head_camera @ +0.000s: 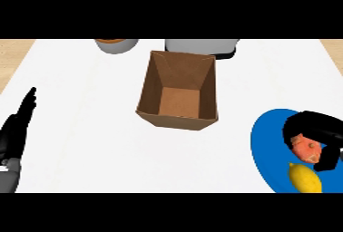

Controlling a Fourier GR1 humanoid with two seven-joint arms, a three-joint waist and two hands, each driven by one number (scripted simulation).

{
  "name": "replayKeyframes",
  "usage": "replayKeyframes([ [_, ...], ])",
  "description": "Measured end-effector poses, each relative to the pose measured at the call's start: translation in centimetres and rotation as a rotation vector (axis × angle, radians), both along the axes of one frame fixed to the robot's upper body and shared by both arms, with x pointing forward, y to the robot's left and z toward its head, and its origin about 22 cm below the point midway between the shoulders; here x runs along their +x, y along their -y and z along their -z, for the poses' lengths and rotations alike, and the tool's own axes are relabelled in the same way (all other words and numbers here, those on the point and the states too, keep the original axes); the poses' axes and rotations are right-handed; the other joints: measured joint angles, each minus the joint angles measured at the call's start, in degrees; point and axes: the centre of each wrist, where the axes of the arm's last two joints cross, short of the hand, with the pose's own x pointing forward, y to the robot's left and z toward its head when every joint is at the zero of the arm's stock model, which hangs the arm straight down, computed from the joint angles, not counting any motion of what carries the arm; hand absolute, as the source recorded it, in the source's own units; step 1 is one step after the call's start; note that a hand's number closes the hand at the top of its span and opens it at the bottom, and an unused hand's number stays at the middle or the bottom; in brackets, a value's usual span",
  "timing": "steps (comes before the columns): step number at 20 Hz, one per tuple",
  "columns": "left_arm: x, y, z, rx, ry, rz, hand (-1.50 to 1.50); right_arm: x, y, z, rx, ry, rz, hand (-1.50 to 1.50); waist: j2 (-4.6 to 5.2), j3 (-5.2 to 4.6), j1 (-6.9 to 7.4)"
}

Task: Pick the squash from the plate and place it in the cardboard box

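An orange-red squash (308, 148) lies on the blue plate (268, 145) at the right edge of the head view. My right hand (315, 128) is over it, black fingers and thumb curled round its top and right side, hiding part of it. The open cardboard box (153, 86) stands upright in the middle of the counter, to the left of and beyond the plate, with nothing showing inside. At the left edge my left hand (17, 127) rests open with its fingers straight.
A yellow oval fruit (305, 178) lies on the plate just in front of the squash. A grey bowl (116, 44) and a grey and black appliance (201, 46) stand at the far edge behind the box. White counter lies between box and plate.
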Motion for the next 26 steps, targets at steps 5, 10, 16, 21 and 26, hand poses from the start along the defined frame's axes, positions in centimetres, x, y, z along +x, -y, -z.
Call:
replayKeyframes([
  [5,0.1,0.0,0.4,0.000,0.003,0.007,0.00,2.2,-0.6,-0.6,0.037,0.095,0.044,1.50,0.18,0.05,0.36],
  [10,0.9,1.1,0.3,-0.006,0.018,0.041,0.00,7.3,-2.7,-3.3,0.051,0.175,0.128,1.50,0.84,0.34,2.38],
  [16,0.7,1.3,0.3,0.001,0.016,0.042,0.00,10.2,-2.7,-6.8,0.127,0.339,0.198,1.50,0.84,0.41,2.36],
  [21,0.9,1.2,0.2,0.000,0.011,0.033,0.00,11.8,-3.5,-10.2,0.293,0.456,0.165,1.50,0.62,0.40,1.63],
  [26,0.8,0.8,0.1,0.002,0.009,0.017,0.00,13.2,-6.3,-13.3,0.418,0.496,0.080,1.50,0.30,0.34,0.92],
])
